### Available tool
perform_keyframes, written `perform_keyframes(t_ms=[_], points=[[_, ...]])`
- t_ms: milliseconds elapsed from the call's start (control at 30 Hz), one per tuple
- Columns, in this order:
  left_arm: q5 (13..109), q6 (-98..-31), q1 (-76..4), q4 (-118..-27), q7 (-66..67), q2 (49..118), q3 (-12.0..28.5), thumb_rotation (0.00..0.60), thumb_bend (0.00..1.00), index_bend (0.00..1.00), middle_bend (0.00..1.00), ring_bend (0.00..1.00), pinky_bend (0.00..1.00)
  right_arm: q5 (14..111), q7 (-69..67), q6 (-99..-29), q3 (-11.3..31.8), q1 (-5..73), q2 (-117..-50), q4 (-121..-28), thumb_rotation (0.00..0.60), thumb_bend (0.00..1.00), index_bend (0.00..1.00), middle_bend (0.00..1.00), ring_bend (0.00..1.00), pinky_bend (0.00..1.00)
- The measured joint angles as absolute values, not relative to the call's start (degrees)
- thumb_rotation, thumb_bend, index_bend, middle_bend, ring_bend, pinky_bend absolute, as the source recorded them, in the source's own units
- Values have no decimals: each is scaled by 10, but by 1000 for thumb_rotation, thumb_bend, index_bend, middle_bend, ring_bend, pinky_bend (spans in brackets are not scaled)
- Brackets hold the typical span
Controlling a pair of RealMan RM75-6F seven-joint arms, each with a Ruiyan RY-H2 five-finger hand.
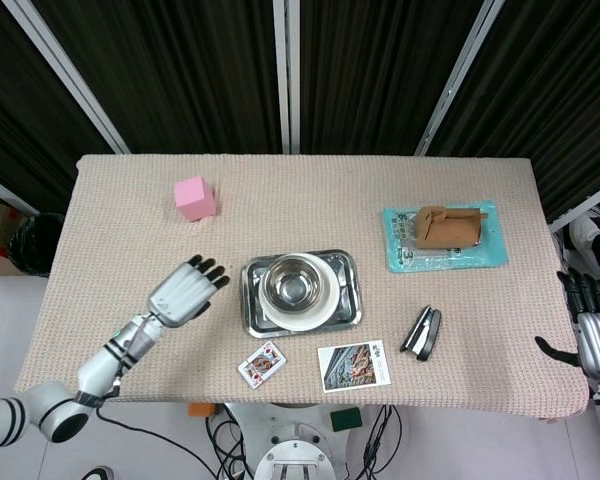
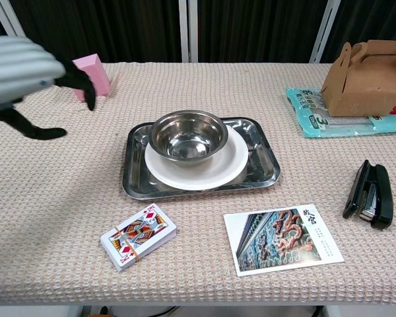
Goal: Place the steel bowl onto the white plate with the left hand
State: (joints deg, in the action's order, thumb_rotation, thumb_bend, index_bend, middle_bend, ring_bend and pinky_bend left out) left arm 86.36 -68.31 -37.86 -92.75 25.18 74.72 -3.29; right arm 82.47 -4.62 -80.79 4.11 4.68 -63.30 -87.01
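The steel bowl (image 1: 296, 283) (image 2: 187, 137) stands upright on the white plate (image 1: 320, 313) (image 2: 232, 164), which lies in a steel tray (image 1: 350, 290) (image 2: 266, 162). My left hand (image 1: 186, 289) (image 2: 23, 72) hovers to the left of the tray, clear of the bowl, with its fingers spread and nothing in it. My right hand (image 1: 594, 335) hangs off the table's right edge, fingers apart and holding nothing; the chest view does not show it.
A pink cube (image 1: 194, 197) (image 2: 91, 75) sits at the back left. A deck of cards (image 1: 262, 364) (image 2: 138, 245) and a postcard (image 1: 353, 366) (image 2: 282, 238) lie near the front edge. A black stapler (image 1: 422, 333) (image 2: 368, 193) and a brown box (image 1: 448, 227) (image 2: 365, 68) on a teal packet are at the right.
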Motion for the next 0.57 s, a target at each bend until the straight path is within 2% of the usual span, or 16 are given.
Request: perform_keyframes(t_ms=[100, 167, 233, 267, 333, 367, 567], points=[[886, -792, -311, -908, 231, 738, -50, 600, 93, 271, 260, 147, 226, 826, -37, -806, 35, 46, -636, -864, 600, 127, 0, 0, 0, 0], [895, -868, -253, -877, 206, 738, -62, 590, 59, 212, 208, 108, 201, 828, -32, -806, 32, 44, -640, -857, 600, 127, 0, 0, 0, 0], [896, -925, -194, -846, 167, 738, -73, 515, 58, 175, 165, 75, 178, 831, -26, -808, 29, 43, -647, -846, 600, 127, 0, 0, 0, 0], [893, -940, -173, -836, 147, 738, -77, 443, 58, 157, 146, 62, 170, 832, -22, -808, 27, 42, -651, -842, 600, 127, 0, 0, 0, 0], [883, -957, -141, -819, 100, 736, -85, 361, 58, 129, 123, 46, 162, 837, -17, -807, 22, 41, -659, -838, 600, 126, 0, 0, 0, 0], [878, -955, -132, -814, 84, 734, -89, 349, 58, 123, 118, 42, 162, 840, -16, -807, 20, 41, -661, -837, 600, 126, 0, 0, 0, 0], [856, -919, -84, -787, 26, 726, -94, 341, 58, 119, 110, 36, 161, 860, -12, -816, 15, 42, -671, -835, 600, 126, 0, 0, 0, 0]])
